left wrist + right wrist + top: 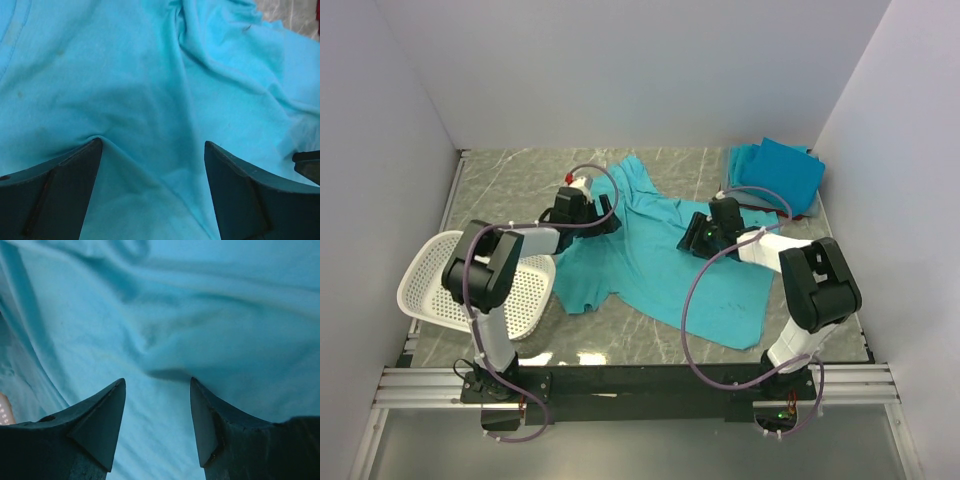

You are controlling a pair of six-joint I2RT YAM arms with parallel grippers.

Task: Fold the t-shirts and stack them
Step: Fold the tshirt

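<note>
Left pincer (152, 141) gapes wide, right pincer (157, 380) half-open, both empty on the crumpled teal t-shirt (650, 270).

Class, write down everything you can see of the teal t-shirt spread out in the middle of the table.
The t-shirt is bright teal soft cloth, short-sleeved, lying unfolded and rumpled on the table, with long creases. The left gripper, open, has its tips on the shirt's far left part, and the cloth puckers at one tip. The right gripper, also open, sits low over its right side.
</note>
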